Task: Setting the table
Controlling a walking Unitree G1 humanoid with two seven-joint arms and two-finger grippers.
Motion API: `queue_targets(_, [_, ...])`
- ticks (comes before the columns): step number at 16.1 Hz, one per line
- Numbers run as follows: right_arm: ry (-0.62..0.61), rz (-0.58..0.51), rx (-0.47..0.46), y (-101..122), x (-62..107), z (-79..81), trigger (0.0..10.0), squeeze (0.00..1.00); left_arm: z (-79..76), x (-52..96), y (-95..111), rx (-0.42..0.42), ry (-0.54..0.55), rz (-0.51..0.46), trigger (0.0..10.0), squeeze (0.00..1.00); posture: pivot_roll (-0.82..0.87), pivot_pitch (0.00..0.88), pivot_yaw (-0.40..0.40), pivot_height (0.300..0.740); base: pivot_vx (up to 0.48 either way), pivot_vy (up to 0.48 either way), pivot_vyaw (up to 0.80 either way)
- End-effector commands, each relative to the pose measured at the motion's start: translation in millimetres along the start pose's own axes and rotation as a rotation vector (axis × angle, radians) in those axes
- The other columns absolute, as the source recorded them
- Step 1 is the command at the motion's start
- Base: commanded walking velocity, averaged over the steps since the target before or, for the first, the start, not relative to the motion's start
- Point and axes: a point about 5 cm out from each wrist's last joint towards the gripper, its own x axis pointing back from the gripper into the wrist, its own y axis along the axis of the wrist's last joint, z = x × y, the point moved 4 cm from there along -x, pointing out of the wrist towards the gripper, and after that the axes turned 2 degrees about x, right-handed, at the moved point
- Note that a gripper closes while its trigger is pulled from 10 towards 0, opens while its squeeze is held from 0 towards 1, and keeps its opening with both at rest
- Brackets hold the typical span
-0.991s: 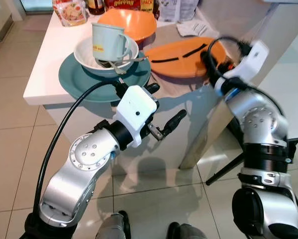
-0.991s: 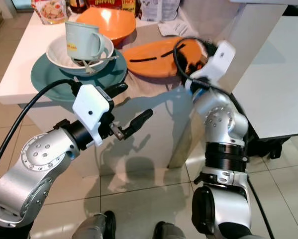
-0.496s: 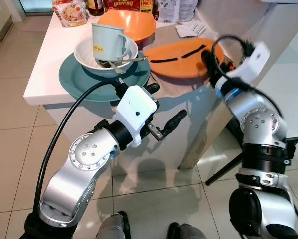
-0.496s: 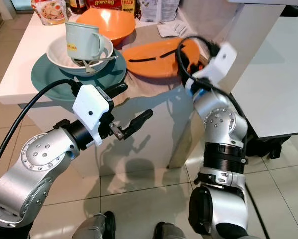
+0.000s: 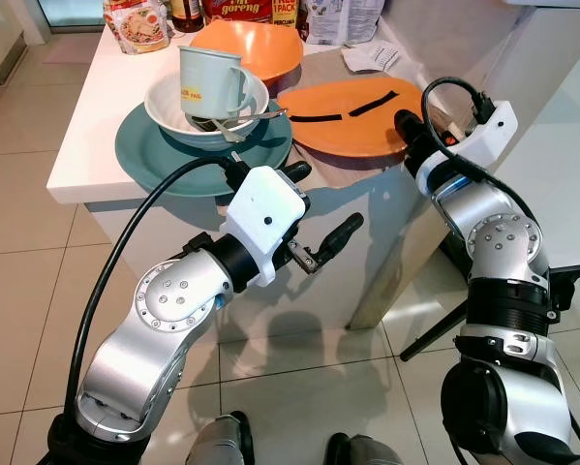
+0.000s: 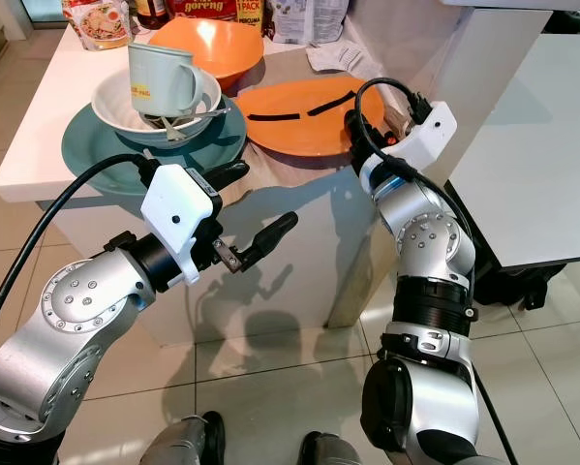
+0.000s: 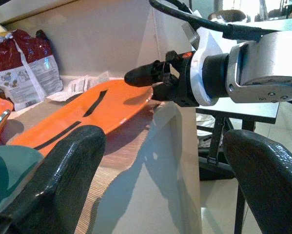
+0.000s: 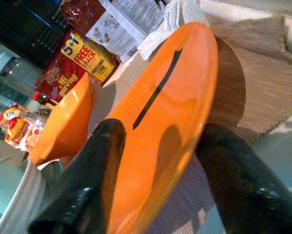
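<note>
Reaching toward the near right corner of the white table (image 5: 86, 145), the right gripper (image 5: 406, 131) is arriving at the rim of the orange plate (image 5: 352, 111) in the left eye view; the plate is lying tilted on a beige mat at that corner, its right side raised, its near rim close to the table edge, which is probably why it is being approached from the side. The left gripper (image 5: 319, 218) is hovering below the table's front edge, fingers spread and holding nothing, apparently waiting. Toward the near left edge a teal plate (image 5: 149, 150) is carrying a white bowl (image 5: 164, 102), which is holding a pale green mug (image 5: 207, 77) and cutlery; stacking of this kind suggests that the dishes are not yet distributed. An orange bowl (image 5: 246, 44) is standing behind them, with food packets along the far edge.

The right eye view is showing the same arrangement, with the right gripper's fingers at the orange plate's right rim; actual contact cannot be judged here.

The left wrist view is looking between the left gripper's parted fingers (image 7: 58, 180) along the table's front edge, with the right gripper extending over the plate's rim.

The right wrist view is showing the right gripper's fingers (image 8: 87, 190) standing wide apart with the orange plate's rim between them, nothing clamped yet, a pose suited to pinching the rim.
</note>
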Motion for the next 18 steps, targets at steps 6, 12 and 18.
queue_targets(6, [-0.008, -0.030, -0.042, 9, -1.5, -0.4, 0.0, 0.00, -2.4, -2.7, 5, -0.014, -0.018, -0.020, 10.0, 0.00, 0.13, 0.159, -0.026, 0.740, 0.000, 0.000, 0.00])
queue_targets(12, [-0.024, -0.036, -0.060, 10, -2.0, -4.1, 0.0, 0.00, -2.8, -3.3, 6, -0.014, -0.014, -0.023, 10.0, 0.00, 0.13, 0.156, -0.028, 0.740, 0.000, 0.000, 0.00])
queue_targets(18, [-0.040, -0.052, -0.060, 11, -1.8, -8.2, 0.0, 0.00, -1.8, -3.5, 5, -0.014, 0.002, -0.029, 10.0, 0.00, 0.12, 0.141, -0.025, 0.740, 0.000, 0.000, 0.00])
